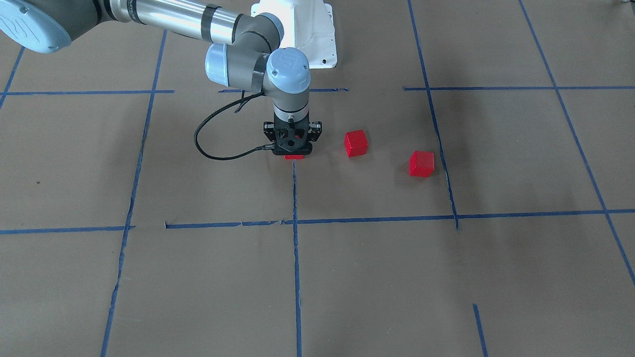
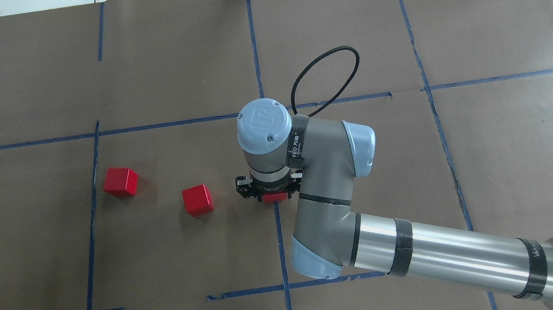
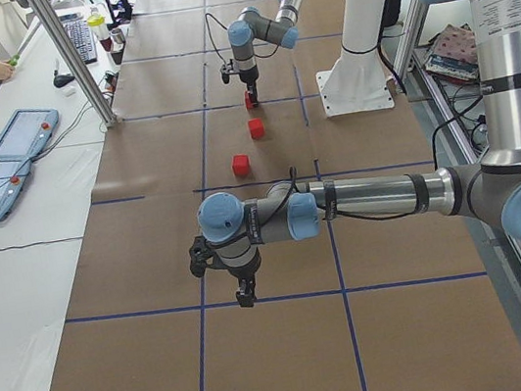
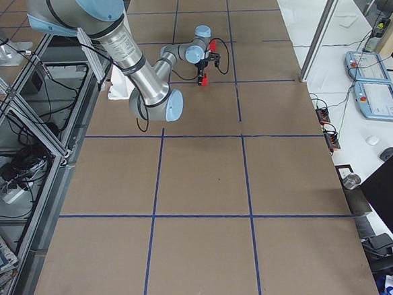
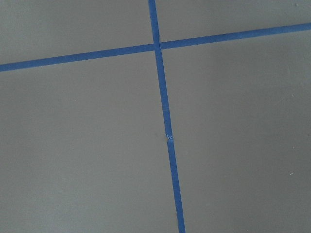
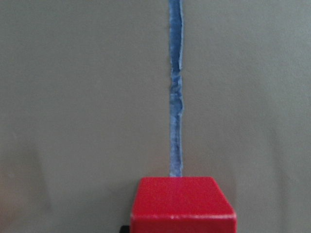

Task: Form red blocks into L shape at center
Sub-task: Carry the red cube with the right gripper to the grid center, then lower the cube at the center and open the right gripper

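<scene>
My right gripper [image 1: 294,152] points straight down over the blue tape line that splits the center square [image 1: 223,188]. It is opening to let go of a red block [image 1: 294,157], resting on the paper's surface; the block fills the bottom of the right wrist view [image 6: 182,204]. Two more red blocks lie loose in the same square, on the robot's left of the line: one near the gripper [image 2: 197,200], one by the square's edge [image 2: 120,182]. My left gripper [image 3: 243,292] shows only in the exterior left view, well above a tape line away from the blocks; I cannot tell whether it is open or shut.
The right arm's forearm [image 2: 431,257] crosses the near right part of the center square [image 2: 188,259]. A black cable [image 1: 218,144] loops beside the gripper. The white robot base [image 1: 297,29] stands behind it. The left wrist view shows only brown paper and crossing tape lines [image 5: 156,46].
</scene>
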